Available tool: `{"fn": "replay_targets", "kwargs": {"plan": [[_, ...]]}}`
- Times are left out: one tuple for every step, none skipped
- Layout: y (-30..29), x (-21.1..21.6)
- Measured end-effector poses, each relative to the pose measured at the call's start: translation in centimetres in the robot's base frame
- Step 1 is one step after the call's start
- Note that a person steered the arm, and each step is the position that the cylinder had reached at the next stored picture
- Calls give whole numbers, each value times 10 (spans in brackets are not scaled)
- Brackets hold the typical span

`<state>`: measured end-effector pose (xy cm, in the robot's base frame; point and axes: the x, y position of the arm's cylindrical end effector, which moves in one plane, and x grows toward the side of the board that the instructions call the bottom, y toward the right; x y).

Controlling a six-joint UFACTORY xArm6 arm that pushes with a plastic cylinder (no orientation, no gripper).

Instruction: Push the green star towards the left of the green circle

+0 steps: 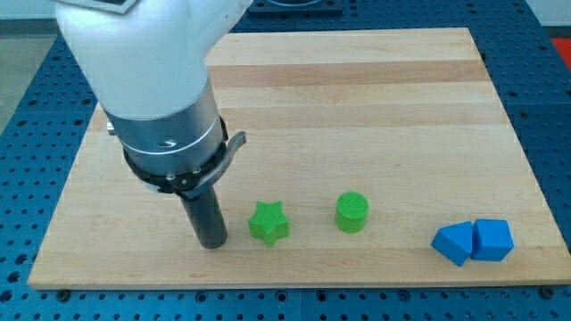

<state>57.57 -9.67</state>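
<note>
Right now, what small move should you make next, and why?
Probably a short push toward the view's right: my tip stands just left of the green star, which lies left of the green circle with a gap between them.

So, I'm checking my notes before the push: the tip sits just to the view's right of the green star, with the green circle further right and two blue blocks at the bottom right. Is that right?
Not quite. The camera view shows my tip just to the view's left of the green star, not its right. The rest holds: the green circle lies further right, and the two blue blocks sit at the bottom right.
</note>
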Motion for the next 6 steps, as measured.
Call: {"fn": "replay_targets", "kwargs": {"plan": [[19, 0], [37, -4], [41, -18], [54, -27], [81, -27], [100, -27]]}}
